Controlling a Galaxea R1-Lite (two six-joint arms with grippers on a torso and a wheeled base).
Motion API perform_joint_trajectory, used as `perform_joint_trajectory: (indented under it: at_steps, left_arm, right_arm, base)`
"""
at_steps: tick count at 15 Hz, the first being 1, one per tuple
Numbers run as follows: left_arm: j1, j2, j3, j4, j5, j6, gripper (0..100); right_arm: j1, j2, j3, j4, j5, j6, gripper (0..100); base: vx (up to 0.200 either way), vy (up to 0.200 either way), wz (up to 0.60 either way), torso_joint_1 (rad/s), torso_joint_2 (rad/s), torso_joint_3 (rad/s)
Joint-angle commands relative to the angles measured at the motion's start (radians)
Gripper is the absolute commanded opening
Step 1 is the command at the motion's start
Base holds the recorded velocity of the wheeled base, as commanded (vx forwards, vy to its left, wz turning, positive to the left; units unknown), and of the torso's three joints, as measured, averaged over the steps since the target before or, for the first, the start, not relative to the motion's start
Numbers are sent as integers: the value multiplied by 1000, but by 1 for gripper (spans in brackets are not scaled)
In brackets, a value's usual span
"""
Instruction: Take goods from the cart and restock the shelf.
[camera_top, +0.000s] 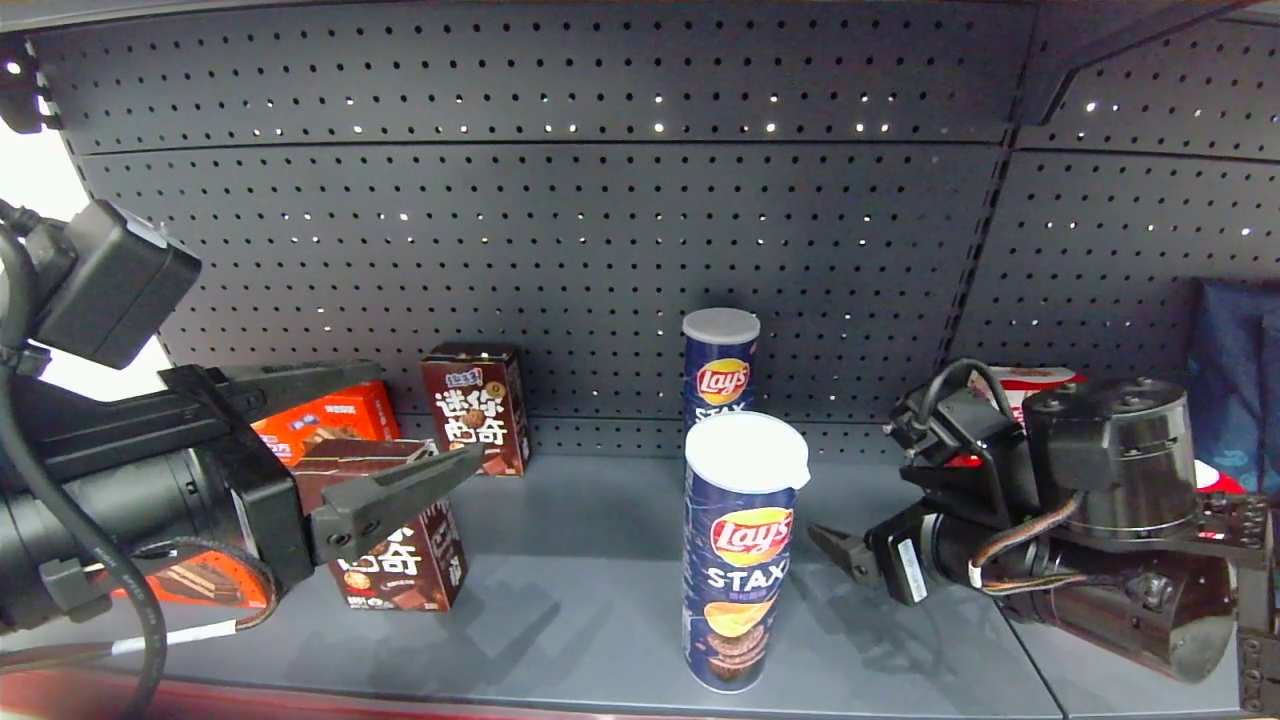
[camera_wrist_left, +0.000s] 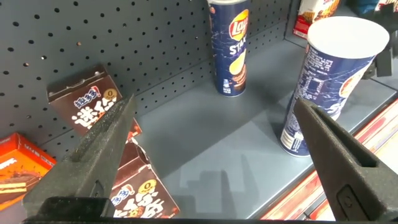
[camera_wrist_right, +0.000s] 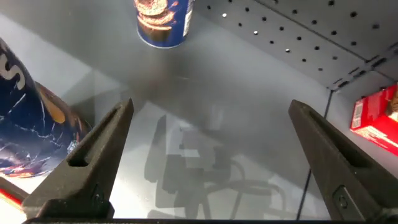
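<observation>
the left pincer (camera_top: 425, 415) is spread wide with nothing between its fingers. just below it, close by one finger, a brown cardboard biscuit box (camera_top: 400, 565) stands upright on the grey metal shelf board (camera_top: 600, 580). a second brown biscuit box (camera_top: 475, 405) stands beyond the fingertips, against the dark perforated back panel (camera_top: 600, 250). an orange biscuit box (camera_top: 325, 420) sits beside that one, behind the upper finger.

the right pincer (camera_wrist_right: 211, 106) is also wide apart and holds nothing, low over the bare shelf board. a tall dark blue chip can with a white lid (camera_top: 740, 560) stands upright near the shelf's front edge, just outside the pincer's tip, between the two pincers. a second dark blue chip can (camera_top: 720, 370) stands ahead of it by the back panel. a red box (camera_wrist_right: 376, 118) stands on the pincer's other side, at the back.
</observation>
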Motion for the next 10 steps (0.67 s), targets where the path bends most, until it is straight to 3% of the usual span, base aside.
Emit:
perform_joint_trajectory:
  at_steps: [1,10]
  left_arm:
    - [1,3,0,-1,0,-1,100]
    - [2,1,2,-1,0,-1,100]
  right_arm:
    - [6,43,-29,0,0,-2,100]
    - [66,52,-33,0,1,0,100]
  base:
    - [0,0,0,0,0,0]
    - [0,0,0,0,0,0]
